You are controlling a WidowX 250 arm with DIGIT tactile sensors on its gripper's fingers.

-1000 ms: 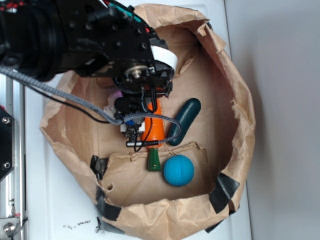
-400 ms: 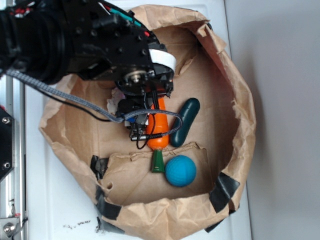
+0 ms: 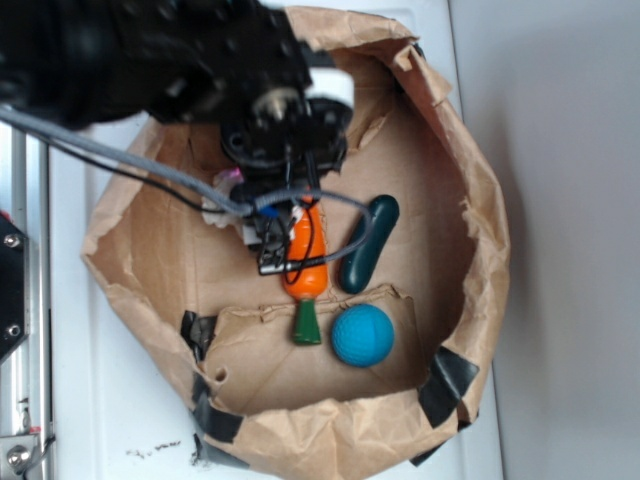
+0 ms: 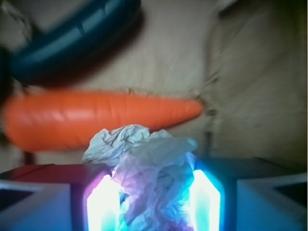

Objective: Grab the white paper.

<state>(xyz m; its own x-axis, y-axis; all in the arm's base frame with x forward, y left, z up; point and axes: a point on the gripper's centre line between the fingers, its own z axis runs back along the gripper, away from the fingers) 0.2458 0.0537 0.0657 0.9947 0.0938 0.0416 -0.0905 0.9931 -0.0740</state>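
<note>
The white paper (image 4: 144,154), a wrinkled off-white wad, fills the gap between my two glowing fingers in the wrist view, and both pads press its sides. My gripper (image 4: 154,185) is shut on it. In the exterior view my gripper (image 3: 268,243) hangs inside the brown paper bag (image 3: 480,200), just left of the orange carrot (image 3: 306,256). The arm hides most of the paper there; a white scrap of the paper (image 3: 213,213) shows at the left of the wrist. Just beyond the paper in the wrist view lies the carrot (image 4: 96,118).
A dark teal oblong toy (image 3: 368,243) lies right of the carrot, and a blue ball (image 3: 362,336) sits near the bag's front fold. The carrot's green top (image 3: 307,322) points at that fold. The bag's raised walls ring everything, and black tape (image 3: 450,385) holds its corners.
The arm has shifted slightly up the frame and is motion-blurred. The carrot has nudged a little to the left. The paper stays at the gripper.
</note>
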